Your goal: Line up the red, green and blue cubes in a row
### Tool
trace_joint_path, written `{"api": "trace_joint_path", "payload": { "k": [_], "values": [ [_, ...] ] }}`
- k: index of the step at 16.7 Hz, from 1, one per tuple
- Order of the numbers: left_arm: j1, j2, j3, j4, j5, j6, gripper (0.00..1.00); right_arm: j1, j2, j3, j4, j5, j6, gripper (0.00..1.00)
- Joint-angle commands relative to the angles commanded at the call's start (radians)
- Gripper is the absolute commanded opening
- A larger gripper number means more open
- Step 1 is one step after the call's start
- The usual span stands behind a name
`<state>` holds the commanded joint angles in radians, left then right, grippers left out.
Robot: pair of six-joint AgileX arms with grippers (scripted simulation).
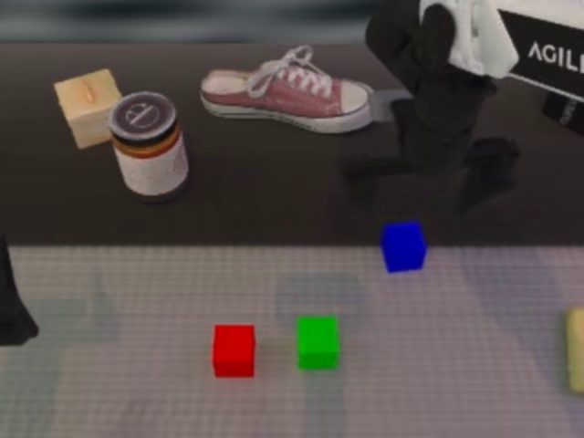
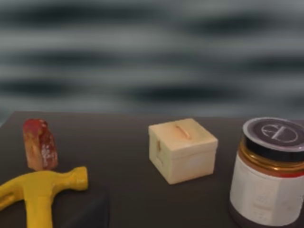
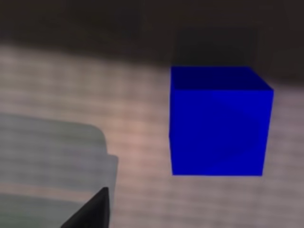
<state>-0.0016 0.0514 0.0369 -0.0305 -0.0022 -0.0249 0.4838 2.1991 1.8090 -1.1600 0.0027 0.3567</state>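
Observation:
The red cube (image 1: 234,349) and the green cube (image 1: 318,342) sit side by side on the pale mat near the front. Farther back and to the right, the blue cube (image 1: 402,246) rests at the mat's rear edge. My right gripper (image 1: 424,178) hovers open just behind and above it, its dark fingers spread wide to either side. In the right wrist view the blue cube (image 3: 219,122) sits right of centre, with one dark fingertip (image 3: 92,213) at the lower left. My left arm (image 1: 11,315) is parked at the left edge.
On the dark back strip stand a jar (image 1: 150,146), a beige block (image 1: 88,107) and a red sneaker (image 1: 287,89). A yellow object (image 1: 575,351) lies at the right edge. The left wrist view shows a yellow hammer (image 2: 40,190) and a reddish lump (image 2: 40,145).

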Motion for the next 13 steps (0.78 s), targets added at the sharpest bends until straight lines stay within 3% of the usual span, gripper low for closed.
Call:
{"api": "trace_joint_path", "payload": {
  "k": [8,13],
  "values": [
    [0.022,-0.051,-0.037,0.03,0.002,0.025,1.0,0.006,0.043,0.041,-0.018,0.0,0.007,1.0],
    [0.022,-0.051,-0.037,0.03,0.002,0.025,1.0,0.01,0.094,-0.053,0.13,0.001,0.008,1.0]
  ]
}}
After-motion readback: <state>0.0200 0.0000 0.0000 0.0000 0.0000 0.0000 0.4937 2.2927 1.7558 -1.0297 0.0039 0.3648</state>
